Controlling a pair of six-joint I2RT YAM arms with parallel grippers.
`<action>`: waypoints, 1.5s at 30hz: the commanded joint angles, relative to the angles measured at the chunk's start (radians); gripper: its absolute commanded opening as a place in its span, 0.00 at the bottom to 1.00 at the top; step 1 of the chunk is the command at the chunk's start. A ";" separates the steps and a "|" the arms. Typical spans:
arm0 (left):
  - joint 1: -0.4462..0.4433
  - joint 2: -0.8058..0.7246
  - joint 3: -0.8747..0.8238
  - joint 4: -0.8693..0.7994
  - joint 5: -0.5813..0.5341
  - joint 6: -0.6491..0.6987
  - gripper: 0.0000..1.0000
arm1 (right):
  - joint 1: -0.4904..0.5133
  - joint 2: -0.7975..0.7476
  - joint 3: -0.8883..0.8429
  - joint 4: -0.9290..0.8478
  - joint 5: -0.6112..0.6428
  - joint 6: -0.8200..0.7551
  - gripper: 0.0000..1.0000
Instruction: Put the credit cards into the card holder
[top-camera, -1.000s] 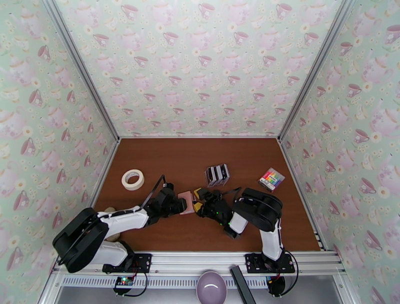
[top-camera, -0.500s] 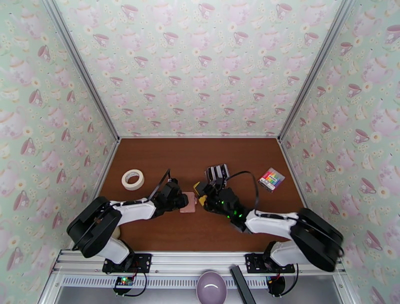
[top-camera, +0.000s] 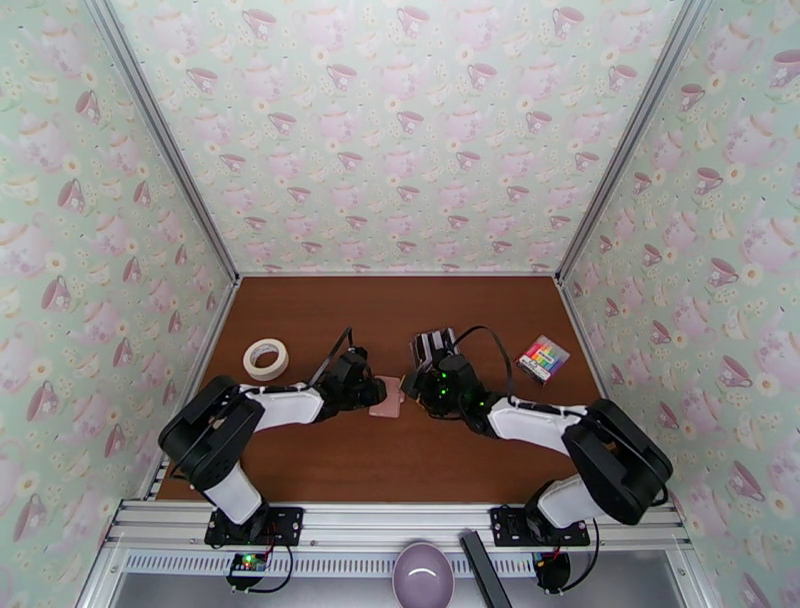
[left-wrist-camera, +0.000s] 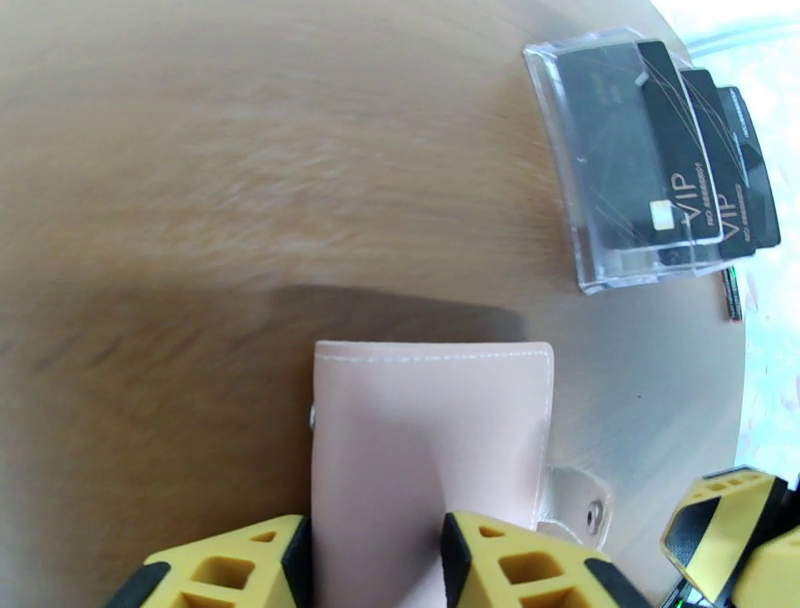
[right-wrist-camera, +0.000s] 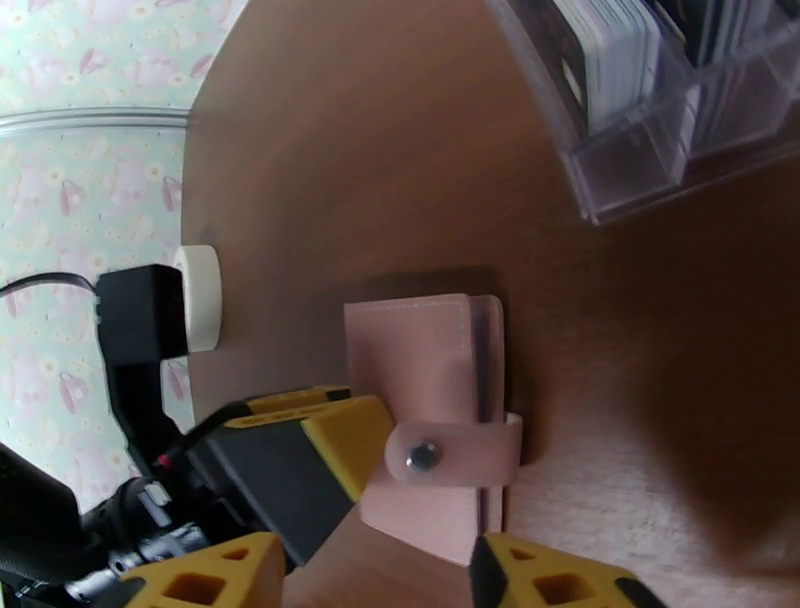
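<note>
Near the middle of the brown table (top-camera: 330, 310), the pink card holder (top-camera: 387, 397) sits right between the two arms, with its snap tab (right-wrist-camera: 455, 455) unfastened. The left gripper (left-wrist-camera: 372, 525) looks like it's got the holder by its near end. From the left wrist cam, the yellow fingers (left-wrist-camera: 230, 565) are closed in on the pink cover. There's also a shadow on the wood past the far edge, so the holder may be a bit off the surface, hard to say for sure.

The right gripper (right-wrist-camera: 375, 548) is just beside the holder on the other side, jaws partway apart, with the tab end of the holder sitting in front of the gap. It doesn't look like it's pinching anything.

The credit cards (left-wrist-camera: 650, 170), black ones with VIP on them plus some white ones, are all standing in the clear rack (left-wrist-camera: 548, 90) just behind the right gripper, apart from the holder. Off to the left there's a tape roll (top-camera: 265, 359), and a striped pad (top-camera: 542, 358) sits way over on the right side.
</note>
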 joint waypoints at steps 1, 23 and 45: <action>0.020 0.103 0.023 -0.054 0.046 0.089 0.43 | -0.030 0.035 -0.003 0.110 -0.081 0.005 0.40; 0.066 -0.038 -0.079 -0.079 0.102 0.109 0.45 | -0.071 0.136 -0.072 0.331 -0.197 0.084 0.14; -0.004 0.045 0.008 -0.122 0.094 0.147 0.39 | -0.072 0.328 -0.081 0.603 -0.252 0.198 0.06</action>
